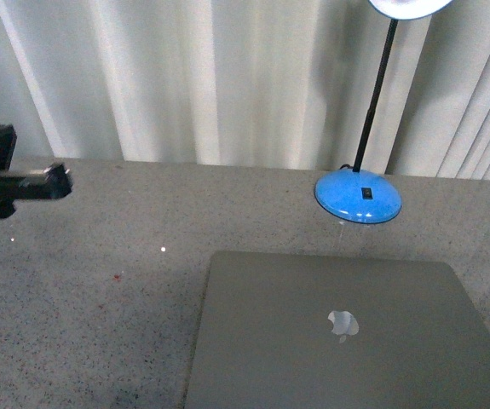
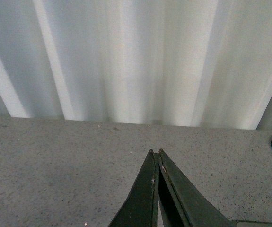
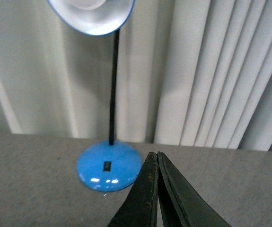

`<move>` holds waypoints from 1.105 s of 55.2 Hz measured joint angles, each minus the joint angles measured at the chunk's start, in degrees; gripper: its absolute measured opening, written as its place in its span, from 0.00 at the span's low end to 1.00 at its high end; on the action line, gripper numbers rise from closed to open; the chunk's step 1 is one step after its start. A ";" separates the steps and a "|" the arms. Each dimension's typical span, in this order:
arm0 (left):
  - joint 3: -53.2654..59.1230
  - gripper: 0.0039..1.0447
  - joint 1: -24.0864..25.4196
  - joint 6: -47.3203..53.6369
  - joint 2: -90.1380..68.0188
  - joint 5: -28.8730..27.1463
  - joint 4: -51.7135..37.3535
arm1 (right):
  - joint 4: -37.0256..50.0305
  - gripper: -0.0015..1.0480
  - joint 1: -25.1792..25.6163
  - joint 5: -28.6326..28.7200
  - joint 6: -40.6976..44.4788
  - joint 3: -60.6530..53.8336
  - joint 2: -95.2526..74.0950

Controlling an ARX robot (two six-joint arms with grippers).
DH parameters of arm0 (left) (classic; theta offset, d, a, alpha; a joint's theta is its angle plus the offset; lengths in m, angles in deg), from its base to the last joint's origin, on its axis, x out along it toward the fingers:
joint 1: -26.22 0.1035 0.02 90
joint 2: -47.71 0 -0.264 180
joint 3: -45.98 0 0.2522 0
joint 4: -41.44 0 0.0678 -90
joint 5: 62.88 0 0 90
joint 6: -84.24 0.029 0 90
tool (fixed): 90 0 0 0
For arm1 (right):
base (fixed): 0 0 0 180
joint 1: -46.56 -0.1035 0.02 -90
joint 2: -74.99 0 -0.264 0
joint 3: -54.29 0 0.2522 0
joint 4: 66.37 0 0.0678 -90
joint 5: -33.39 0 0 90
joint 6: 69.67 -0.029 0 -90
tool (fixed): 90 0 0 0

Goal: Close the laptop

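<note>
Front view: your laptop (image 1: 338, 332) lies shut on the desk (image 1: 100, 281); left claw (image 2: 155, 152) and right claw (image 3: 153, 153) are clenched empty; probably just park them.

Blue desk lamp (image 1: 358, 197) sits back-right on the speckled grey countertop (image 1: 100, 281). Round glossy base (image 3: 109, 165) w/ a small black switch (image 1: 366, 192), and a thin black gooseneck (image 1: 375, 94) going up to a white-lined shade (image 3: 91, 12) w/ a blue rim. Whitish pleated curtain (image 1: 210, 77) runs behind everything. Counter's got a tiny bright speck (image 1: 163, 249) + a reddish spot (image 1: 117, 277) on the left side.
</note>
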 joint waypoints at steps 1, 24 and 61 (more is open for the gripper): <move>0.94 0.03 0.42 0.07 0.87 0.55 0.26 | -1.46 0.03 0.09 0.24 -0.15 -0.68 1.16; 12.44 0.03 8.46 0.20 28.46 8.17 16.28 | -13.25 0.03 5.73 4.79 -1.14 -12.24 24.65; 16.68 0.03 15.72 0.24 61.05 15.21 42.95 | -39.85 0.03 5.77 5.09 -1.22 -17.59 57.40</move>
